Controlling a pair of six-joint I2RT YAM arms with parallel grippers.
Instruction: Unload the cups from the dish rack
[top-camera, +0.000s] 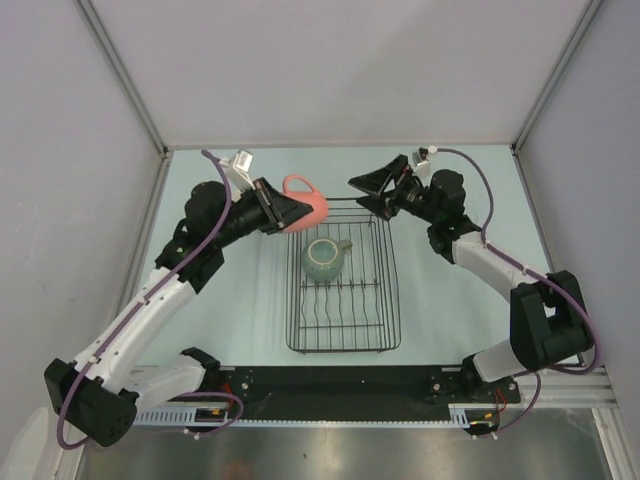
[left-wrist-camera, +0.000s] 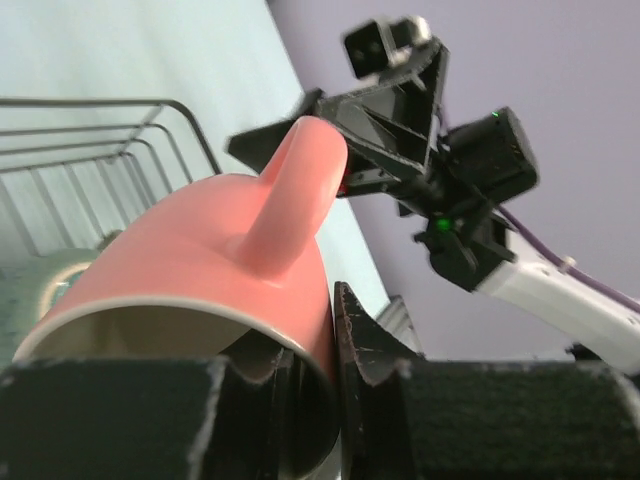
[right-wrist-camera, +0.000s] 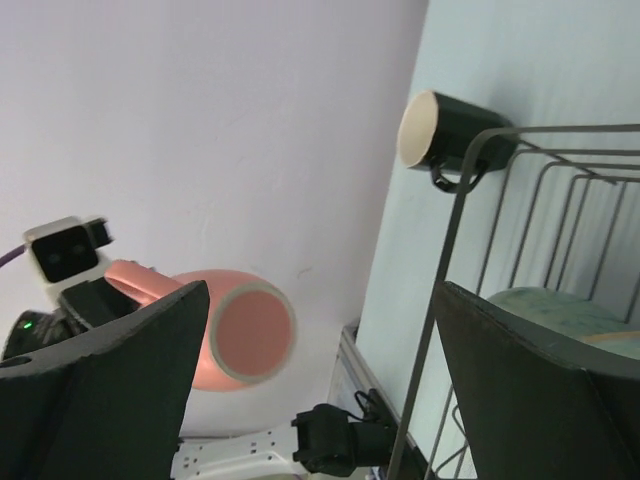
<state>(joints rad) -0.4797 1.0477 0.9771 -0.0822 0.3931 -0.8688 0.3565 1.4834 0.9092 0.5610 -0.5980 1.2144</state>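
Sitting near the middle of the bench, the dish rack shows bare bars along its near half. A pale-green cup rests upside down in the far half, not yet unloaded.

Farther back, over the rack's far-left corner, the left end effector is clenched on the pink mug. One finger sits inside the rim and one outside, and the mug is tipped on its side with the handle up. Across from it, over the far-right corner, the right end effector hangs released, its jaws spread wide and holding nothing. Beyond the far-left corner, under the left arm, the right wrist view shows a black cup outside the rack. Whether it stands or lies cannot be told.

The risks appear to lie in the grip and the crowding. The mug is pinched by its rim alone, so its weight could twist it between the pads and let it slip onto the wires or the bench. The two end effectors face each other closely over the rack's far end, so a careless swing could bring them or the mug into contact. A low reach by the left arm might also knock the black cup.
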